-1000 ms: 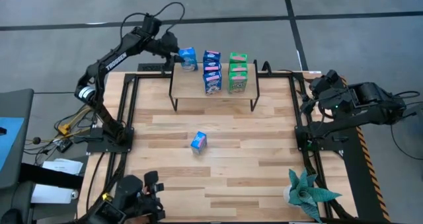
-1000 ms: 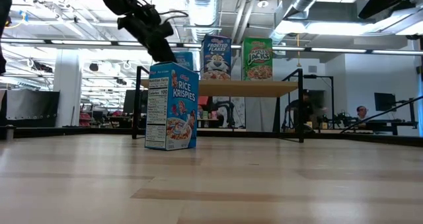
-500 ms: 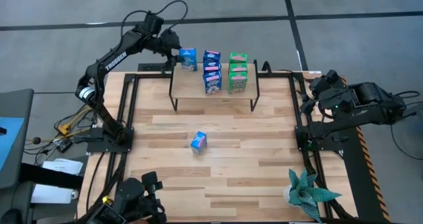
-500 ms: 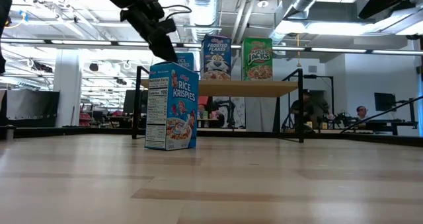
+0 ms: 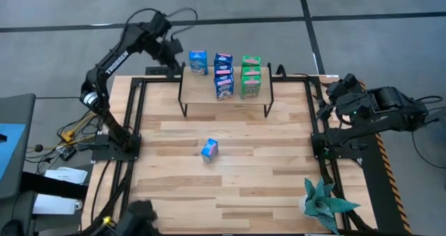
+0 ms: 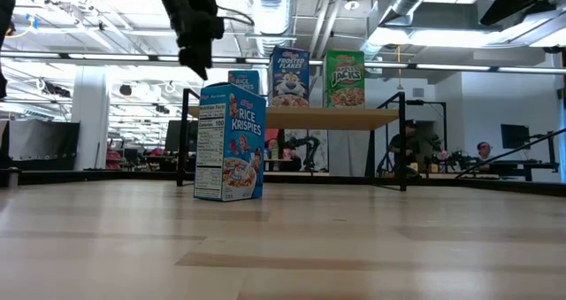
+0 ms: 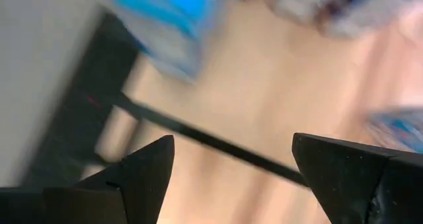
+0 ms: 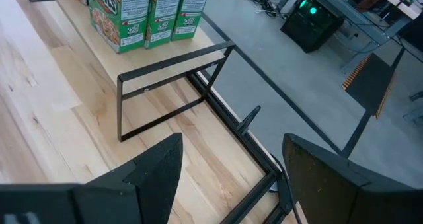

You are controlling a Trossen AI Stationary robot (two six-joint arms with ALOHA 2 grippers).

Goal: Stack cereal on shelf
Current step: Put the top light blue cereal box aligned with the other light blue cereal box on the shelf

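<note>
High view: the left gripper (image 5: 174, 53) has drawn back from the blue cereal box (image 5: 198, 62) it touched a second ago; the box now stands alone at the left end of the shelf (image 5: 224, 90), just beside the claw, whose fingers are spread wide and empty. More boxes stand mid-shelf, and one Rice Krispies box (image 5: 209, 149) remains on the table (image 5: 265, 173). The right gripper (image 5: 326, 100) waits at the table's right edge, open. The left wrist view is blurred.
</note>
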